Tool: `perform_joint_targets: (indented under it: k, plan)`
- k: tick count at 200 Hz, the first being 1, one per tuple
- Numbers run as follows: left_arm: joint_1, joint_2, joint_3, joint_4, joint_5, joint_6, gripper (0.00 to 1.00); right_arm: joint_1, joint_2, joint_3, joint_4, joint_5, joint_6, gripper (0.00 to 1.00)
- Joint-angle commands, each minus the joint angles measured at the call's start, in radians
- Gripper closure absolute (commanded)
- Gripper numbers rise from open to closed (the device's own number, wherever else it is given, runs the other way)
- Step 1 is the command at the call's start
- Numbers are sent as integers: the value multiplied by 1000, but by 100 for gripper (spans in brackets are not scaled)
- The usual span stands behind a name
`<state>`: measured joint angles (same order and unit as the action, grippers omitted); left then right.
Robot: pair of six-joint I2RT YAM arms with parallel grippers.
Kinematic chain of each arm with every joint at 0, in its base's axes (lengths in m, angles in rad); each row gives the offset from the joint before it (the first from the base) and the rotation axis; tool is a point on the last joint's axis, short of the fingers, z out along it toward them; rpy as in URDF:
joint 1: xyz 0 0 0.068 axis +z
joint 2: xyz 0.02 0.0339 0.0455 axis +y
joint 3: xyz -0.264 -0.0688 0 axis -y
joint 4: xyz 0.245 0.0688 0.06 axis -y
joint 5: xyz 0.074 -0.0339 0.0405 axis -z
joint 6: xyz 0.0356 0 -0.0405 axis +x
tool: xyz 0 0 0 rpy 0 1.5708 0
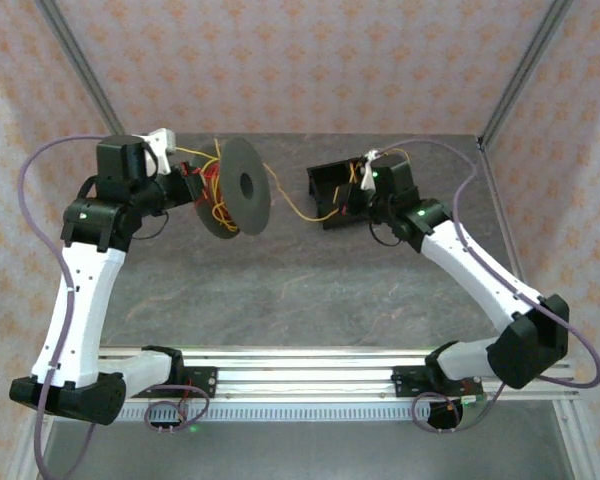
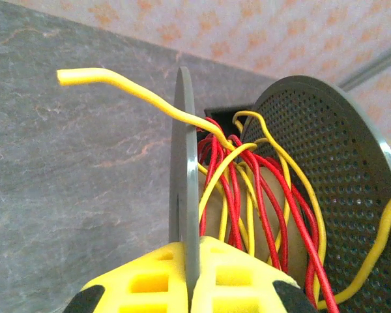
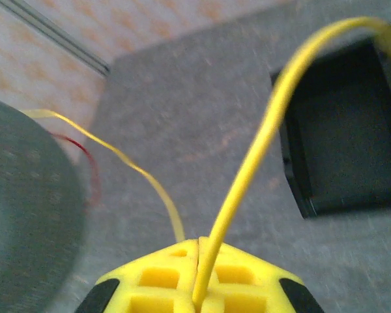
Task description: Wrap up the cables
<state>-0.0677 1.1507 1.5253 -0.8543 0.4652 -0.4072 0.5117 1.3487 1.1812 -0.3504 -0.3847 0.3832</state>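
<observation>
The cables are thin red and yellow wires lying in loose loops round a dark grey spool. My left gripper holds the spool up off the table, shut on the thin edge of its near flange. The far, perforated flange stands beyond the wires, and a free yellow end sticks out to the left. One yellow cable runs from the spool to my right gripper, which is shut on it. In the right wrist view the cable rises from the closed right gripper.
An open black box sits on the grey table right beside my right gripper, and is seen close up as the box. The blurred spool is at the left of the right wrist view. Patterned walls and metal posts ring the table.
</observation>
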Motion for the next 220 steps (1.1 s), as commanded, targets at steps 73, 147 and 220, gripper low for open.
perform_joint_targets:
  k: [73, 147, 220]
  plan:
    - [46, 30, -38, 443, -398, -242, 100, 291, -64, -135, 248, -160, -34, 100]
    - [6, 111, -164, 526, -574, -178, 100, 476, -38, 33, 191, -214, -59, 100]
    - [-165, 157, -199, 530, -628, -97, 100, 498, 91, 192, 237, -112, 88, 100]
